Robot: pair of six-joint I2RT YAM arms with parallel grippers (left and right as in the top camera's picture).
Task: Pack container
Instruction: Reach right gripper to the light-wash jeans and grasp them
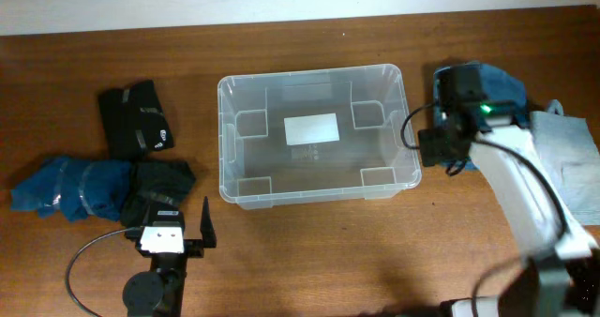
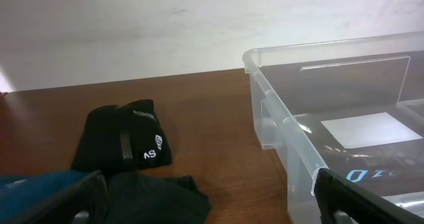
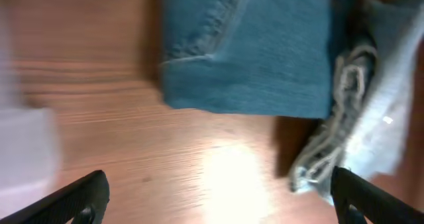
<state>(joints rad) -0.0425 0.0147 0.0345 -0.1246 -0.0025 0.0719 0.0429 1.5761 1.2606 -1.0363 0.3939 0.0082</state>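
My counter [image 1: 309, 261] carries the container [image 1: 319, 167] at its middle, upright, with its white label [image 1: 310, 128] showing through the bottom. To its right lie a grey cloth [image 1: 567, 153] and folded blue denim [image 3: 252, 45]. My right gripper [image 3: 218, 184] hangs over the denim's edge, jaws spread. To the left lie a blue garment [image 1: 70, 188] and black garments [image 1: 136, 118], near my left gripper [image 2: 209, 191], jaws spread wide.

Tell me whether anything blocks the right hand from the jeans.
Nothing visible does: the right hand, open, hangs over bare table just short of the folded jeans; the empty container stands clear to one side.
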